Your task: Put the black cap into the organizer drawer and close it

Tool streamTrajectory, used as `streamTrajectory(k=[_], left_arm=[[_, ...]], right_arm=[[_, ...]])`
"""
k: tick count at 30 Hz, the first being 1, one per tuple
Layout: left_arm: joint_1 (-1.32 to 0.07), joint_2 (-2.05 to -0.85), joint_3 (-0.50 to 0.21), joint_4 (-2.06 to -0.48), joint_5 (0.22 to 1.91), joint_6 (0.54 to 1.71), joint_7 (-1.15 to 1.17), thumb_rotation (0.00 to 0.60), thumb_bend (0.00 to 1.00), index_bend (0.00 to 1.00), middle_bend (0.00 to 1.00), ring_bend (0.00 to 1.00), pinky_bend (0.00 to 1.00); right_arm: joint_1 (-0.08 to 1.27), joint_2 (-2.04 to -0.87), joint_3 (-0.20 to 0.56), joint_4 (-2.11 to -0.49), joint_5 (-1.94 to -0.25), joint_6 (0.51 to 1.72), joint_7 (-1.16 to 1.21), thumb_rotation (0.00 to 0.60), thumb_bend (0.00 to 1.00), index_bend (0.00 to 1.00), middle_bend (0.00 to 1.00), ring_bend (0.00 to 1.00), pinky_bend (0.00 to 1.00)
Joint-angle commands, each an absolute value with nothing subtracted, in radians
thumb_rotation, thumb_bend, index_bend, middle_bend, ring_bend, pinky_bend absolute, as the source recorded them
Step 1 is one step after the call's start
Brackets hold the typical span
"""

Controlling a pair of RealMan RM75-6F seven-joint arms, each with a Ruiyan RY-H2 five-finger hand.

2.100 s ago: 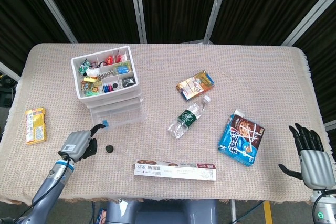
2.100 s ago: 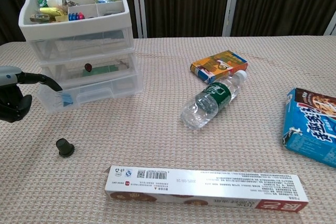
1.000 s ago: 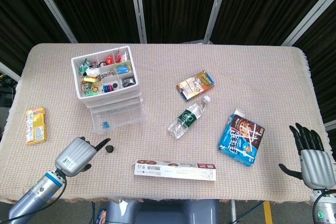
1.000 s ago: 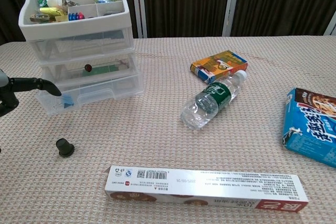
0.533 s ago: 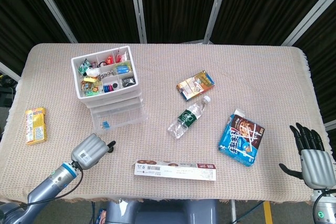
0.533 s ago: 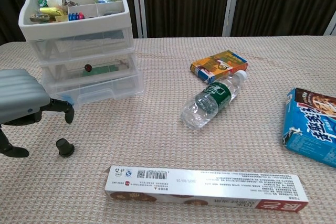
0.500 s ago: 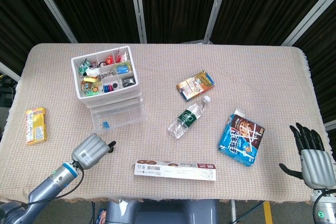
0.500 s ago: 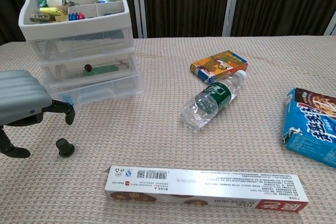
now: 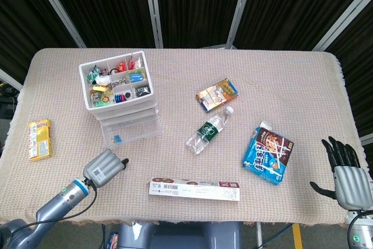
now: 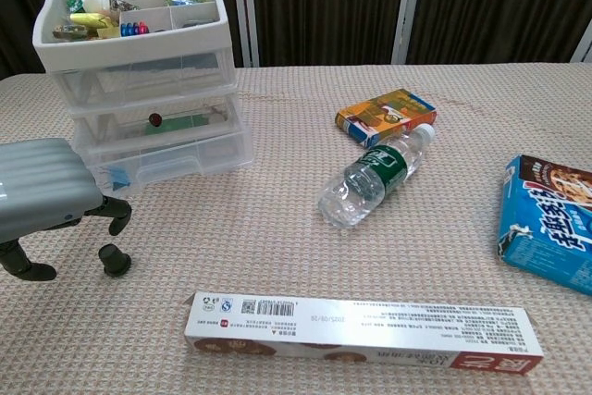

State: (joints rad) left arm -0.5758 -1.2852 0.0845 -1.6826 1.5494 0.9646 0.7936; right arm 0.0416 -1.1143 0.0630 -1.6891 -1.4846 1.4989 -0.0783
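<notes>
The small black cap [image 10: 114, 259] stands on the table cloth in front of the organizer; in the head view my left hand hides it. The white organizer [image 9: 119, 94] [image 10: 139, 62] has three clear drawers, and its bottom drawer [image 10: 166, 160] sticks out a little. My left hand [image 9: 105, 167] [image 10: 46, 196] hovers low over the cap, one fingertip [image 10: 118, 217] just above it and the thumb [image 10: 23, 270] on the cloth to its left, gripping nothing. My right hand [image 9: 348, 173] is held up above the table's near right corner, fingers spread and empty.
A long flat box [image 9: 194, 189] [image 10: 361, 332] lies along the front edge, right of the cap. A water bottle [image 9: 208, 130], an orange box [image 9: 217, 94] and a blue snack pack [image 9: 268, 153] lie mid-table and to the right. At the left edge lies a yellow packet [image 9: 39, 139].
My left hand left the bottom drawer's front, turned, and came down over the cap. The cap, the drawer and the right hand stayed put.
</notes>
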Motion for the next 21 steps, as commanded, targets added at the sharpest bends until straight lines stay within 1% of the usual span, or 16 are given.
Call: streamTrajectory(k=[1, 4, 11, 16, 21], left_arm=[[-0.579, -1.300, 0.102, -1.638, 1.594, 0.974, 0.796, 0.600, 0.18, 0.41, 0.99, 0.89, 0.78], [-0.577, -1.312, 0.108, -1.611, 1.612, 0.981, 0.773, 0.600, 0.25, 0.41, 0.98, 0.89, 0.78], [-0.585, -1.345, 0.104, -1.546, 1.643, 0.990, 0.730, 0.600, 0.25, 0.42, 0.99, 0.89, 0.78], [-0.589, -1.374, 0.096, -1.512, 1.647, 0.990, 0.710, 0.600, 0.32, 0.42, 0.98, 0.89, 0.78], [-0.593, -1.389, 0.091, -1.494, 1.638, 0.977, 0.715, 0.600, 0.32, 0.42, 0.98, 0.89, 0.78]], right_arm=[[0.041, -1.115, 0.063, -1.689, -1.485, 1.500, -0.078, 0.600, 0.01, 0.05, 0.00, 0.00, 0.00], [0.041, -1.114, 0.063, -1.690, -1.483, 1.499, -0.078, 0.600, 0.01, 0.05, 0.00, 0.00, 0.00], [0.041, -1.114, 0.063, -1.691, -1.483, 1.498, -0.079, 0.600, 0.01, 0.05, 0.00, 0.00, 0.00], [0.042, -1.114, 0.063, -1.691, -1.482, 1.497, -0.079, 0.600, 0.01, 0.05, 0.00, 0.00, 0.00], [0.042, -1.113, 0.063, -1.691, -1.482, 1.497, -0.077, 0.600, 0.01, 0.05, 0.00, 0.00, 0.00]])
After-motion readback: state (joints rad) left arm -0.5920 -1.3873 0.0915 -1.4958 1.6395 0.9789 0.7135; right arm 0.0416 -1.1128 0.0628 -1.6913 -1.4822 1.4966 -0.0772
